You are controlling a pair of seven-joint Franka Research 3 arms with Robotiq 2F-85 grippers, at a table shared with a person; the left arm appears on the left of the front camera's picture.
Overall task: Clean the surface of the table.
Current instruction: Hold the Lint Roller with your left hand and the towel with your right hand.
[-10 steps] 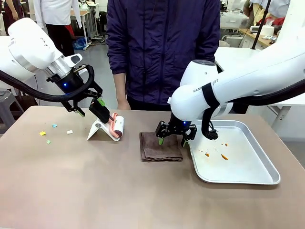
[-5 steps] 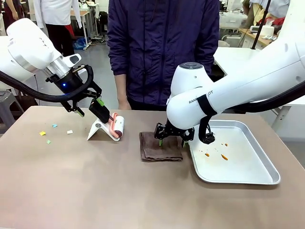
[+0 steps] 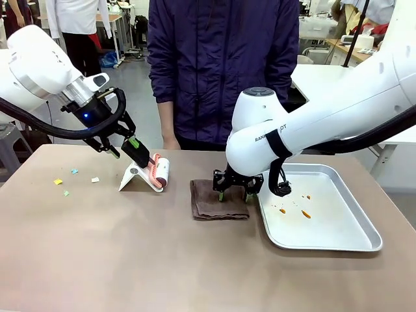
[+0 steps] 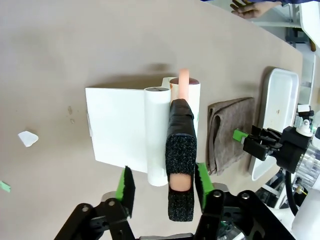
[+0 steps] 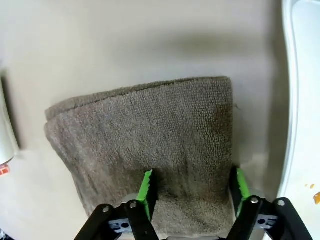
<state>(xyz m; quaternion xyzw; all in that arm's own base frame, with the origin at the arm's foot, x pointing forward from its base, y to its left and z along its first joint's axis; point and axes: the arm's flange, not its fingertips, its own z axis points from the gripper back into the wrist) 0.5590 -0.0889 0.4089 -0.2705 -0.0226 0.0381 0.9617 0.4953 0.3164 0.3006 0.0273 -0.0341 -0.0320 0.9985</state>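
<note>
I am watching the left gripper [image 4: 162, 186] hanging tilted over the lint roller [image 3: 160, 173], which is leaning on its white stand [image 4: 115, 132]. Its fingers [image 4: 125, 187] are spread to either side of the roller's dark padded handle [image 4: 180, 150]. One pad is sitting close against the handle and the other is standing clear of it, so nothing is being pinched.

I am seeing the right gripper [image 5: 192, 190] pointing straight down with its fingertips [image 5: 146, 192] on the folded brown towel [image 5: 145, 125]. Its jaws are spread wide across the cloth's near edge, with no fold caught between them.

The table [image 3: 130, 260] is lying directly under both grippers, its taupe top stretching out on every side of them. The towel is resting flat on it beneath the right gripper. The metal tray [image 3: 364, 246] is sitting just beside that gripper, on the side away from the left one, with a few orange specks [image 3: 305, 214] in it. Small paper scraps [image 3: 58, 181] are lying on the table beyond the left gripper, on the side away from the towel. A person [image 3: 221, 65] is standing at the table's far edge, past both grippers.
</note>
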